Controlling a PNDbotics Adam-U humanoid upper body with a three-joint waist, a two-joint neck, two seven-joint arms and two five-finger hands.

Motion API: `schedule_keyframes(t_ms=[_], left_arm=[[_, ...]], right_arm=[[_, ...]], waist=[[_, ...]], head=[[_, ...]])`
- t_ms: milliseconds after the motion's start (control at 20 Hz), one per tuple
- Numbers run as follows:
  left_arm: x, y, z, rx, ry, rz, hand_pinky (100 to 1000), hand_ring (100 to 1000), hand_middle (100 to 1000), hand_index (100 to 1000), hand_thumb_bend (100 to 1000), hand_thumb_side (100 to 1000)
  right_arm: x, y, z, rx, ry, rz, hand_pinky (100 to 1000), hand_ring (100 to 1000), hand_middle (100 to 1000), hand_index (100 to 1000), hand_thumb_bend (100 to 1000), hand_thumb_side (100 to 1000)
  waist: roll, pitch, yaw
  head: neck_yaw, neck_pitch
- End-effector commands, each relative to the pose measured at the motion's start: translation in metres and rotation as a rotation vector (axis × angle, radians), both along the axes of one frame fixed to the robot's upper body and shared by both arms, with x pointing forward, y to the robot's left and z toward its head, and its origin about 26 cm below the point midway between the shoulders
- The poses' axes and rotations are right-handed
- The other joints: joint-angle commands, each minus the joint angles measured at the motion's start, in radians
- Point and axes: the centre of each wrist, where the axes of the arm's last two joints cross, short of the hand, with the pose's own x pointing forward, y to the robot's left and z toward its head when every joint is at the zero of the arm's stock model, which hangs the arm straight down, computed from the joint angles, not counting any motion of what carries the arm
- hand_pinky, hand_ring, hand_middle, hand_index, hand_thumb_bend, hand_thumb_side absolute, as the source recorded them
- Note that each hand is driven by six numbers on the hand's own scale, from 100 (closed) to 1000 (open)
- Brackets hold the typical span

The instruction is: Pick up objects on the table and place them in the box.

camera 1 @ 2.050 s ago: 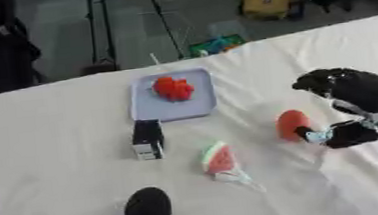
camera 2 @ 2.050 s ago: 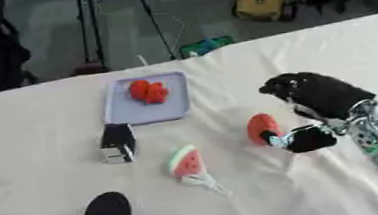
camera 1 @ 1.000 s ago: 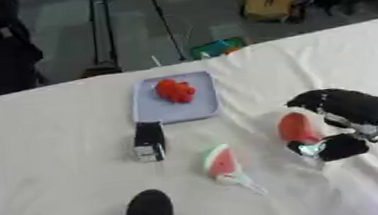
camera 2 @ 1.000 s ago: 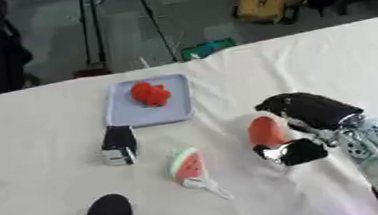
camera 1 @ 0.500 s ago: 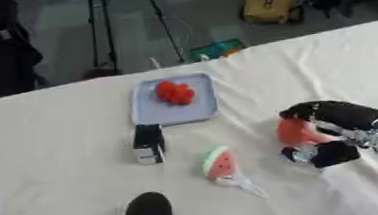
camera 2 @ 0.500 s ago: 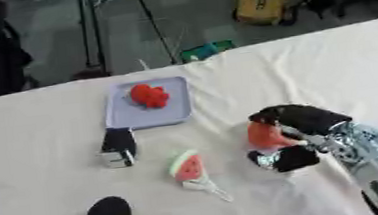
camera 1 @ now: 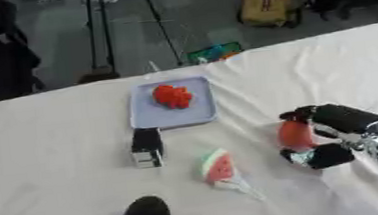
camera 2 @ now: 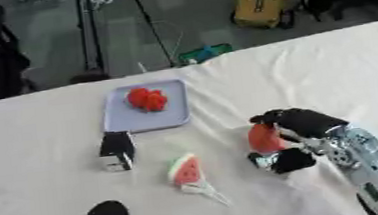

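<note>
The right hand (camera 1: 335, 127) has come down onto the red thing (camera 1: 295, 134) on the right of the desk (camera 1: 48, 159); its fingers (camera 1: 303, 115) now curl round it (not lifted yet); the blue tray (camera 1: 174, 116) waits far left.

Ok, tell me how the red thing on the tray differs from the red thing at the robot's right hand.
The red thing on the tray is lumpy and lies untouched on the pale blue tray. The red thing at the hand is smooth and rounded, on the white cloth, with the right hand curled round it. Both are red.
</note>
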Motion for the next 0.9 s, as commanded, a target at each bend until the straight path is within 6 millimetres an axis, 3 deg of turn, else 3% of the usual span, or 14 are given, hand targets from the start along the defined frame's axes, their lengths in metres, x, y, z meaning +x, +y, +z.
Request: schedule_keyframes(t_ms=[50,900], left_arm=[[-0.0021,0.0000,0.0046,0.015,-0.014,-0.004,669,646,738,665,100,871],[-0.0020,-0.0004,0.0048,0.014,-0.012,-0.007,669,645,738,664,100,861]], right_arm=[[0.0018,-0.0038,0.0076,-0.026,-0.048,-0.026,893,821,862,1000,362,732],[0.0039,-0.0097,0.0062,-0.043,-0.010,-0.048,880,832,795,1000,356,680]], waist=[[-0.002,-0.015,-0.002],[0.000,-0.014,-0.009]], head=[[-0.004,-0.013],[-0.004,-0.013]])
